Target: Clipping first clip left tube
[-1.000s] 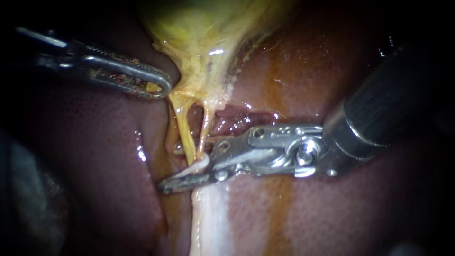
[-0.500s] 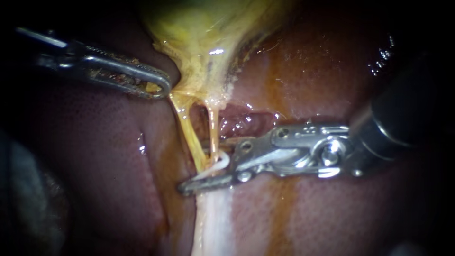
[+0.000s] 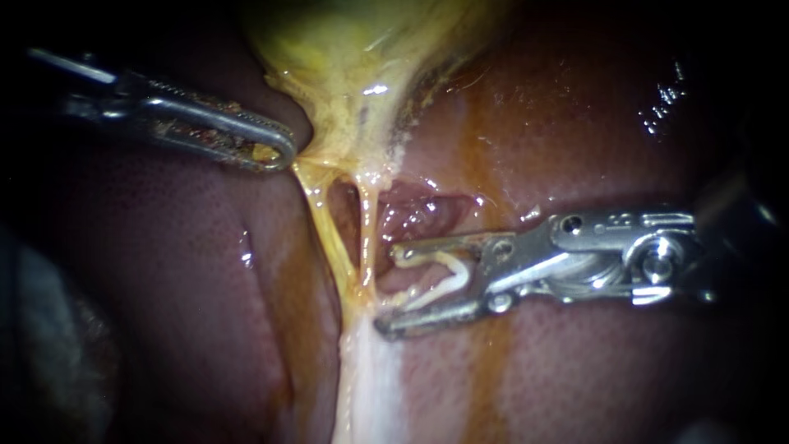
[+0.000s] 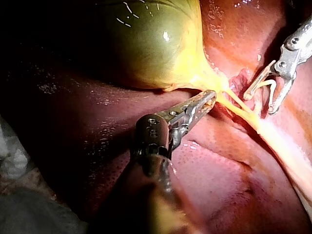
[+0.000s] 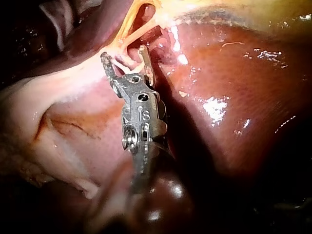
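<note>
left tube point(image 3: 329, 238): thin, yellow, glistening; stretched taut from the gallbladder point(image 3: 345, 74) down to meet the right tube point(image 3: 367, 230).
clip point(image 3: 434, 275): white, open, one leg along each jaw of my right instrument point(image 3: 386, 288); just beside the right tube, apart from the left tube.

The left instrument point(image 3: 279, 152) is slim grey steel, flecked with brown stains. Its narrow jaws carry fine teeth along their edges and end in a rounded loop, and behind them sits a dark round collar with small pins. The right instrument point(image 3: 390, 288) is bright polished steel: two thin straight jaws, a flat hinge block with round rivets and one larger screw head, then a dark shaft.
</note>
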